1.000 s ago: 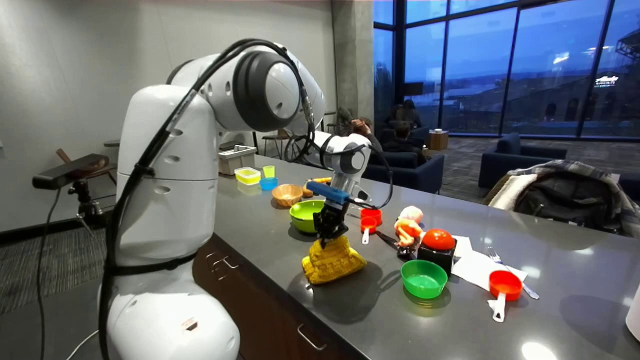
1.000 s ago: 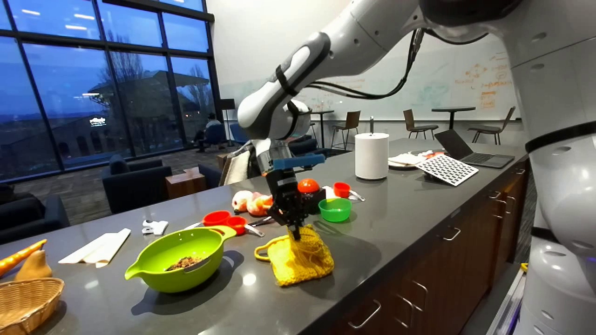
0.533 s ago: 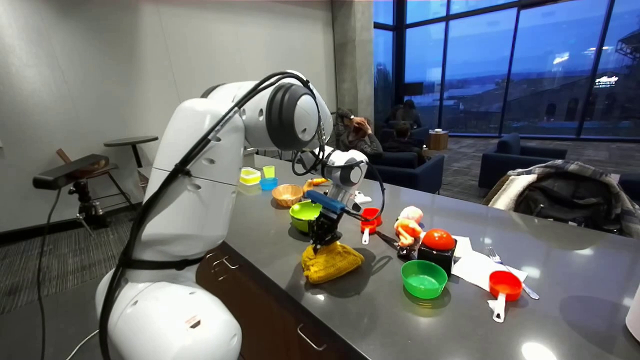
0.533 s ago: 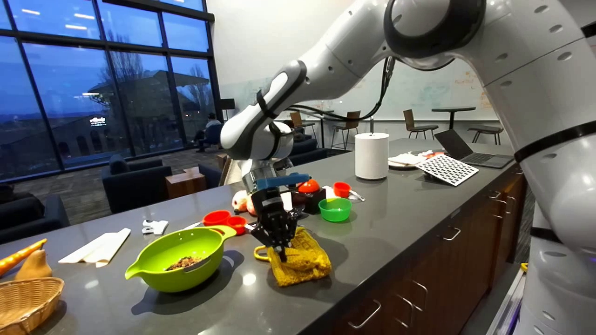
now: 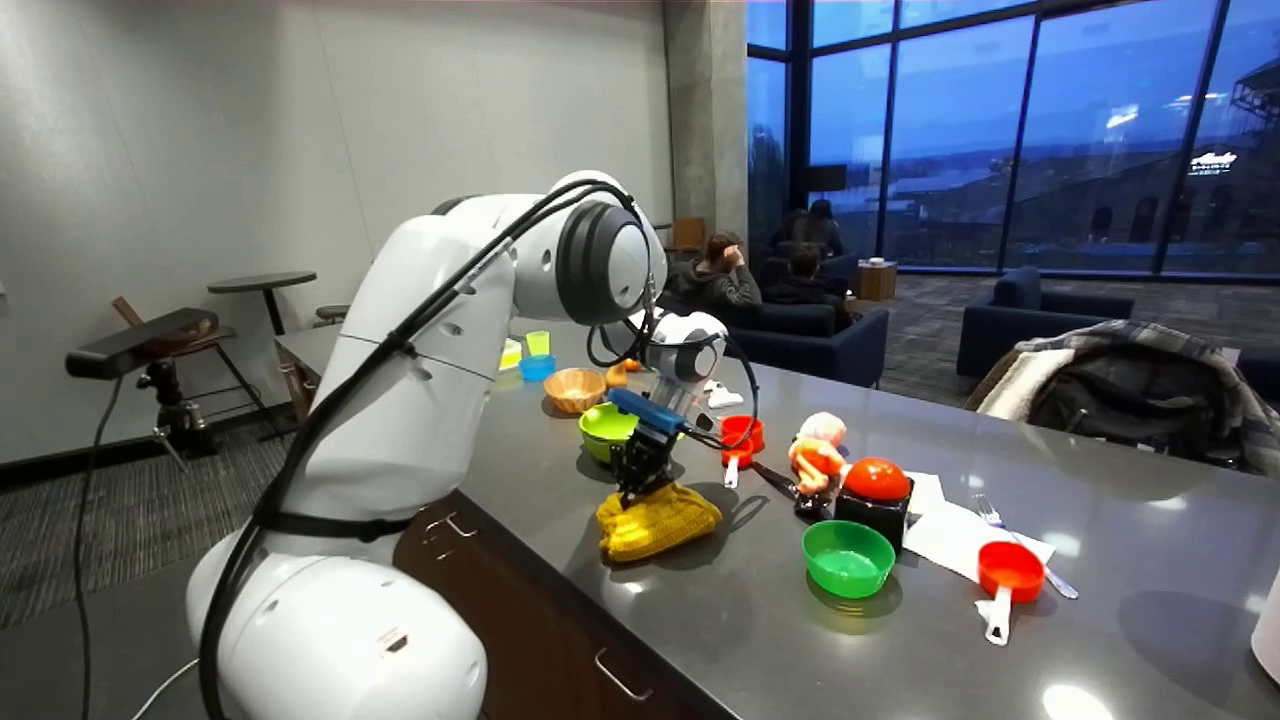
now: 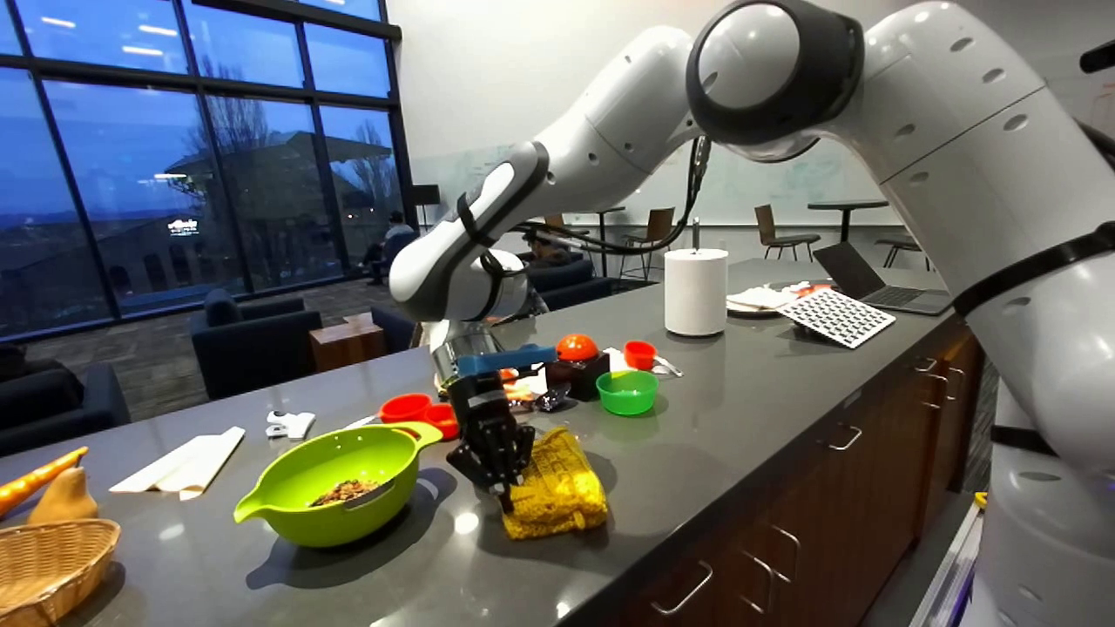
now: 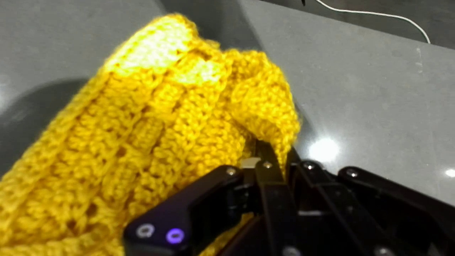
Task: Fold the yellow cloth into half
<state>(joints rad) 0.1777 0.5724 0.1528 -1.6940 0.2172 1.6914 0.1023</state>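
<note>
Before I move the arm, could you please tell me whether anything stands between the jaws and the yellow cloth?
Nothing visible does: in the wrist view, the jaws are closed on part of the yellow crocheted cloth. In an exterior view, the lime-green mixing bowl stands apart from the cloth.

In an exterior view, from the cloth (image 6: 564, 492) on the counter (image 6: 766, 392), we see the bowl (image 6: 335, 527) at nine o'clock, the basket (image 6: 52, 550) farther out, the laptop (image 6: 902, 300) at two.

The jaws and yellow cloth (image 6: 562, 489) have sunk.
</note>
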